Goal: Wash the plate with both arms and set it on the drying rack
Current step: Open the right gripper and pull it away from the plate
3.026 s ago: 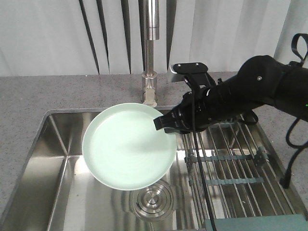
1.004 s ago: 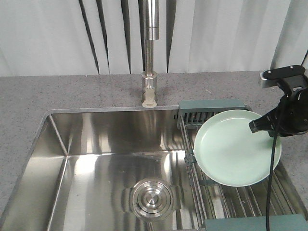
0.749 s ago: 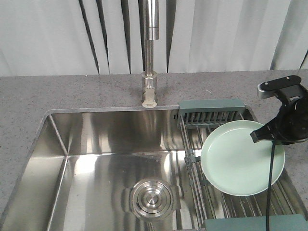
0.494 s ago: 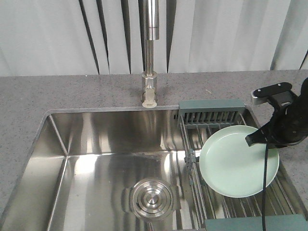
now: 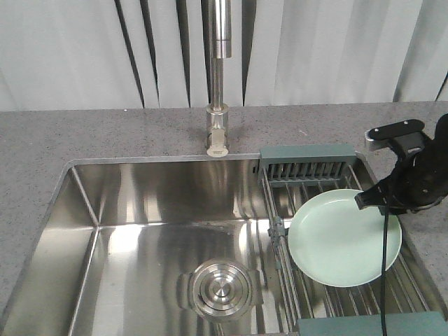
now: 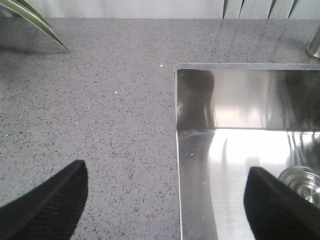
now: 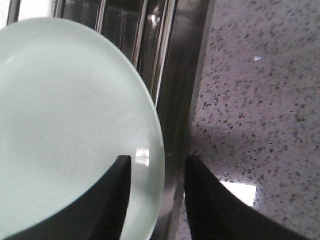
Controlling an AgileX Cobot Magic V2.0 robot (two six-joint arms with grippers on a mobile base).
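The pale mint-green plate (image 5: 343, 238) lies nearly flat on the wire rods of the drying rack (image 5: 306, 170), over the right side of the sink. My right gripper (image 5: 369, 201) is at the plate's right rim. In the right wrist view the plate (image 7: 65, 125) fills the left, and the right gripper (image 7: 158, 161) straddles its rim: one finger over the plate's face, the other outside, with a visible gap to the rim. My left gripper (image 6: 166, 169) is open over the counter at the sink's left edge, with nothing between its fingers.
The steel sink (image 5: 70, 166) has a round drain (image 5: 220, 287) and a tall faucet (image 5: 218, 70) behind it. Grey speckled counter (image 5: 105, 133) surrounds it. A plant leaf (image 6: 30, 17) shows at the far left. A dark green rack end piece (image 5: 371, 326) lies at the front.
The right arm carried the plate from over the sink basin rightward to the rack and lowered it. In the last half second the plate sank slightly and flattened onto the rods.
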